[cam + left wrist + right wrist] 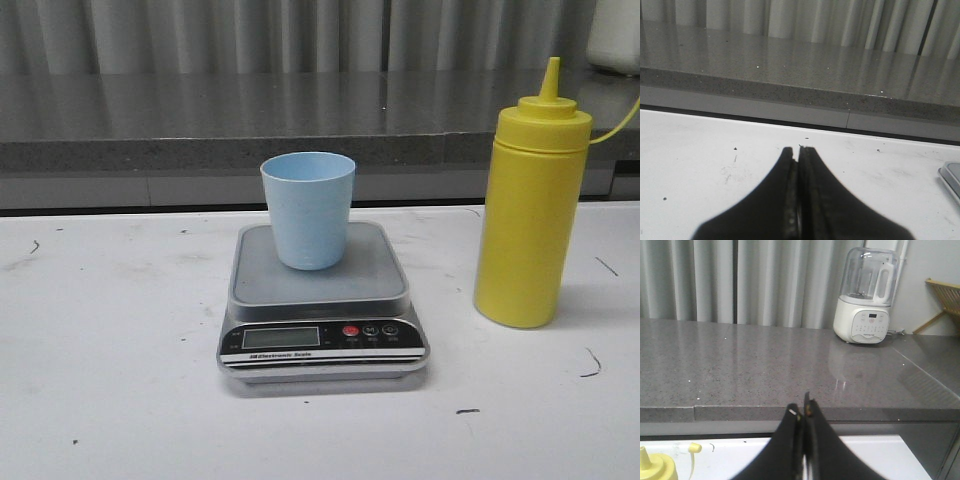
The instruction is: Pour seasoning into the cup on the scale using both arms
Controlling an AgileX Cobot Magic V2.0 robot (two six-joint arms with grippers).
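A light blue cup stands upright on the steel platform of the silver scale at the table's middle. The tall yellow seasoning bottle stands upright to the right of the scale, its cap on and its strap hanging off to the right. Neither gripper shows in the front view. My left gripper is shut and empty above bare white table, with the scale's corner off to its right. My right gripper is shut and empty, with the bottle's cap low at its left.
A grey stone counter runs along the table's far edge, with pleated curtains behind. A white blender stands on the counter at the far right, next to a wooden rack.
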